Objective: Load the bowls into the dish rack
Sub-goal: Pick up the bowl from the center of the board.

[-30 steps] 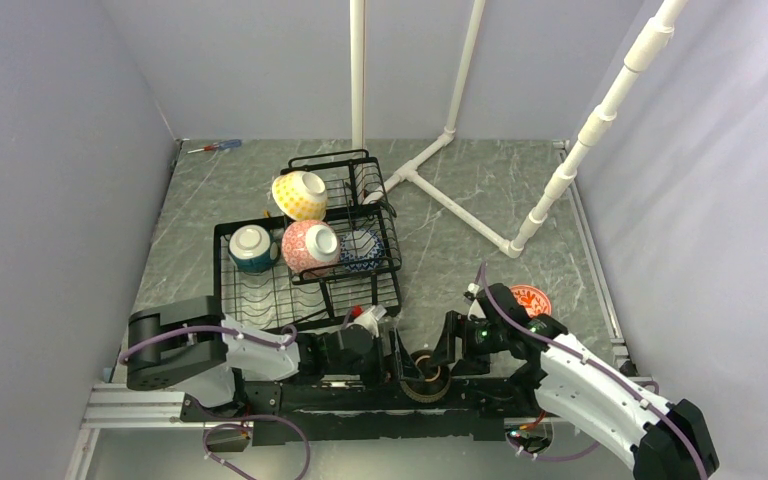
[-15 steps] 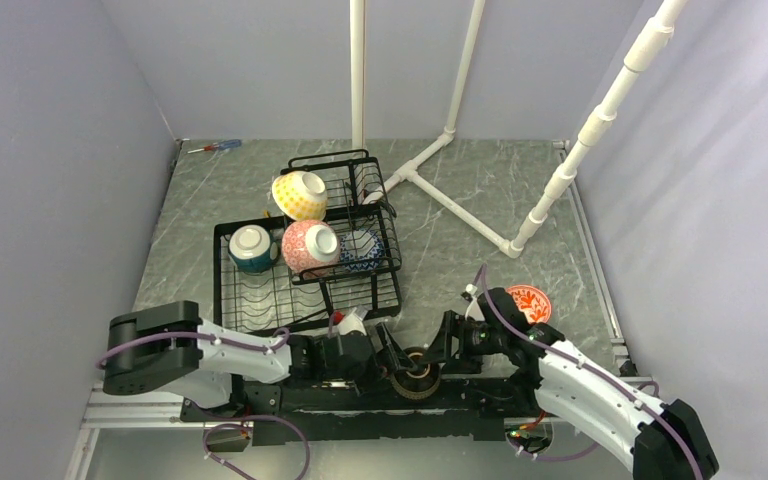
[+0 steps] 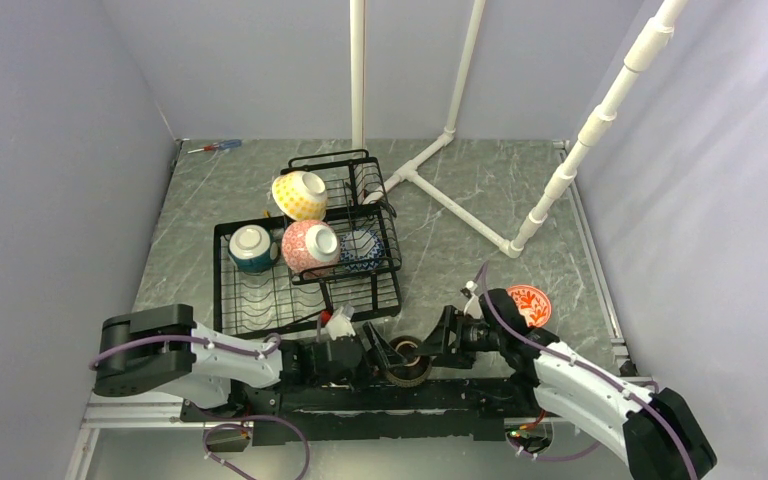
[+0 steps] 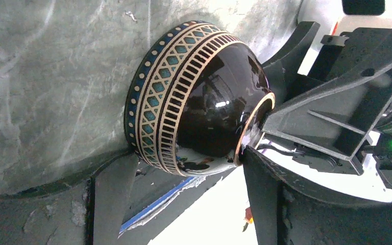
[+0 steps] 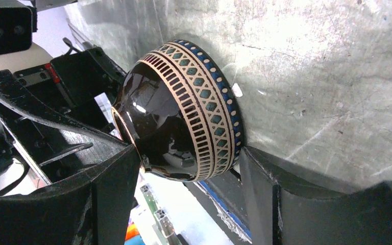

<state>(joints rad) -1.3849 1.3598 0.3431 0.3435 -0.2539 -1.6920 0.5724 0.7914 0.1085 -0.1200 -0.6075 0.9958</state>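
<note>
A dark brown bowl (image 3: pixel 407 361) with a cream and blue patterned band lies upside down at the table's near edge, its rim over the blue-taped edge. My right gripper (image 3: pixel 432 345) comes in from the right and is shut on it, one finger on the foot ring, the other at the rim (image 5: pixel 189 153). From the left, my left gripper (image 3: pixel 390 354) is shut on the same bowl, its fingers (image 4: pixel 113 204) at foot and rim. The black wire dish rack (image 3: pixel 260 295) holds yellow dotted (image 3: pixel 300 195), teal (image 3: pixel 251 247), pink (image 3: pixel 310 247) and blue-white (image 3: pixel 360 248) bowls.
A red patterned bowl (image 3: pixel 531 300) sits on the table beside the right arm. White PVC pipes (image 3: pixel 457 210) run across the far right floor and rise as posts. A screwdriver (image 3: pixel 215 146) lies at the far left corner. Grey walls close in both sides.
The brown bowl has shifted left and away from the near edge, with the right gripper following it. The left arm has drawn back to the left and its jaws have narrowed a little.
</note>
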